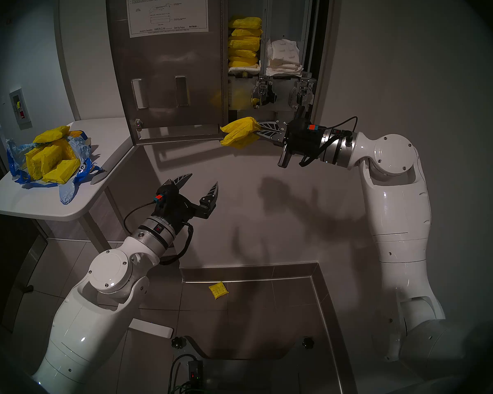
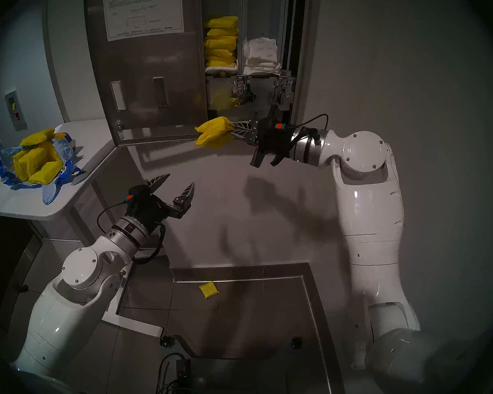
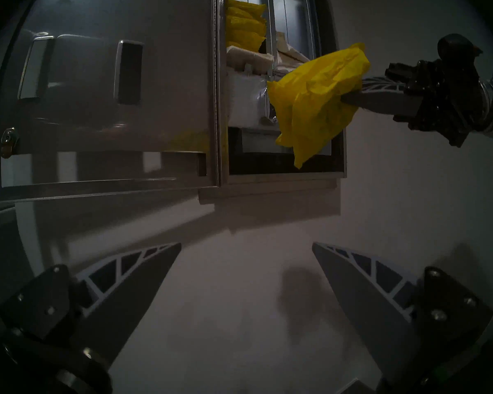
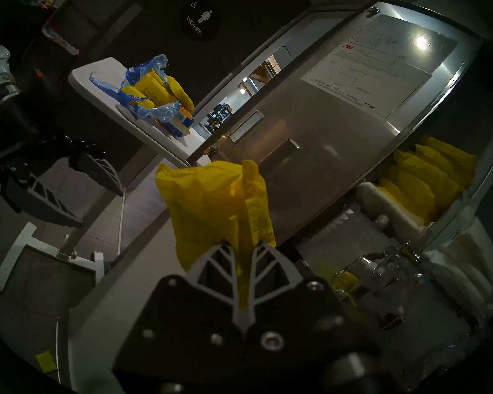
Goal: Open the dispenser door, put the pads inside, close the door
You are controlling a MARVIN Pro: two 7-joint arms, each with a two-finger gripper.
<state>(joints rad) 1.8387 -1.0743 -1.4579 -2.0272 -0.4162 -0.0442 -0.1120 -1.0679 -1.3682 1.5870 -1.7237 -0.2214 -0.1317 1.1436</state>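
Observation:
The steel dispenser door (image 1: 165, 72) (image 2: 143, 80) (image 3: 103, 100) (image 4: 319, 146) stands swung open to the left, its instruction sheet (image 1: 167, 11) facing me. Inside the cabinet, yellow pads (image 1: 244, 42) (image 2: 221, 41) (image 4: 427, 174) are stacked in the left column. My right gripper (image 1: 258, 130) (image 2: 232, 129) (image 4: 244, 242) is shut on yellow pads (image 1: 239, 132) (image 2: 214, 132) (image 3: 316, 100) (image 4: 214, 203), held just below the cabinet opening. My left gripper (image 1: 201, 183) (image 2: 178, 181) (image 3: 246, 247) hangs open and empty lower down, facing the wall under the door.
A white side table (image 1: 40, 205) (image 2: 20, 203) at the left carries a torn blue bag (image 1: 66, 191) full of more yellow pads (image 1: 50, 160) (image 4: 160, 89). White-wrapped pads (image 1: 283, 56) fill the cabinet's right column. One yellow pad (image 1: 218, 290) (image 2: 208, 290) lies on the floor.

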